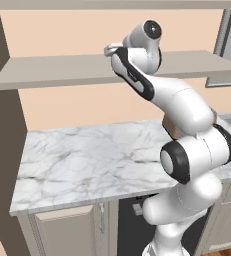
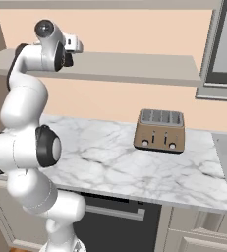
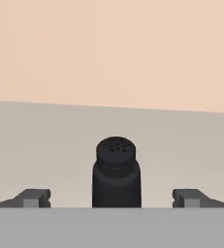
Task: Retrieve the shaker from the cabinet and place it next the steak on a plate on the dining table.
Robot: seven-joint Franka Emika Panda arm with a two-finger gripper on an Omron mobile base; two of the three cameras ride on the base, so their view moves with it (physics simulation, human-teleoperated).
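Black shaker [image 3: 116, 172] on beige-grey cabinet [image 3: 45, 145]; peach wall [image 3: 111, 48]; white grey-veined marble counter [image 1: 87, 160]; brown-and-silver toaster [image 2: 160, 130].

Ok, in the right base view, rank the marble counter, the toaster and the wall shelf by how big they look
1. marble counter, largest as it looks.
2. wall shelf, a long thin band, seen at an angle from above, so its depth shows.
3. toaster, clearly smallest.

Marble counter [image 2: 134, 167] runs below the peach wall [image 2: 134, 98]. A brown four-slot toaster [image 2: 160, 130] stands upright on it, at 2 o'clock of centre, near the wall.
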